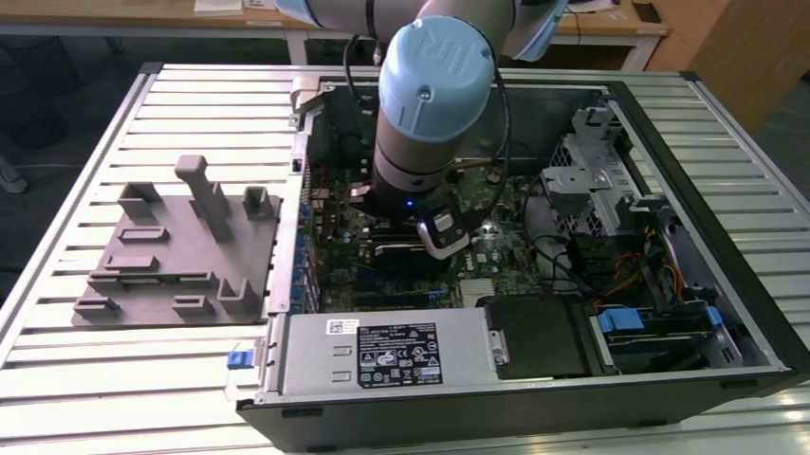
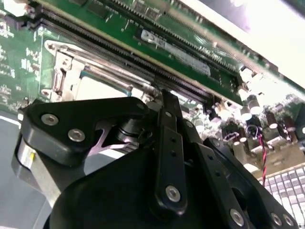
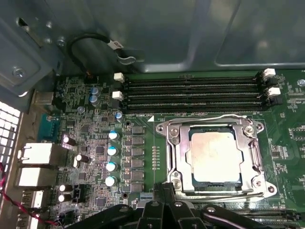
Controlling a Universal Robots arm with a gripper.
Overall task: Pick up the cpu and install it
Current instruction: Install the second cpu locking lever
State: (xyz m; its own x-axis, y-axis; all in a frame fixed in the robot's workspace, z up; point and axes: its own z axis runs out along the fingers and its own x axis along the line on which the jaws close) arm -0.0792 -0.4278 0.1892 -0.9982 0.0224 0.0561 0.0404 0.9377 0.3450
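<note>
In the exterior view, the open computer case (image 1: 532, 284) is lying on a slatted metal table (image 1: 76, 379), its silvery power supply box (image 1: 379, 355) sitting along the near edge of the case. To the exterior view's left of the case, a grey plastic tray (image 1: 177, 256) with upright posts is resting on the slats.

The arm (image 1: 431, 104), with its pale blue cap, is reaching down into the middle of the case over the green motherboard (image 1: 506, 246). The gripper (image 1: 443, 248) is hanging low above the board. Its fingers are shut on nothing; in the second wrist view its black linkages (image 2: 167, 157) are crowding the frame.

In the first wrist view, the cpu (image 3: 214, 157) is lying flat inside the metal-framed socket (image 3: 215, 157), silvery top facing up, the frame and wire levers surrounding it on all sides. The dark gripper parts (image 3: 162, 212) are sitting just beside the socket's nearer edge, apart from the chip. A column of small blue-topped capacitors (image 3: 112, 157) is standing beside the socket.

Beyond the socket, the black memory slots (image 3: 190, 93) are running parallel to its far side, and past them the grey case wall (image 3: 143, 33) is rising, with a black cable (image 3: 90, 43) looping against it.
</note>
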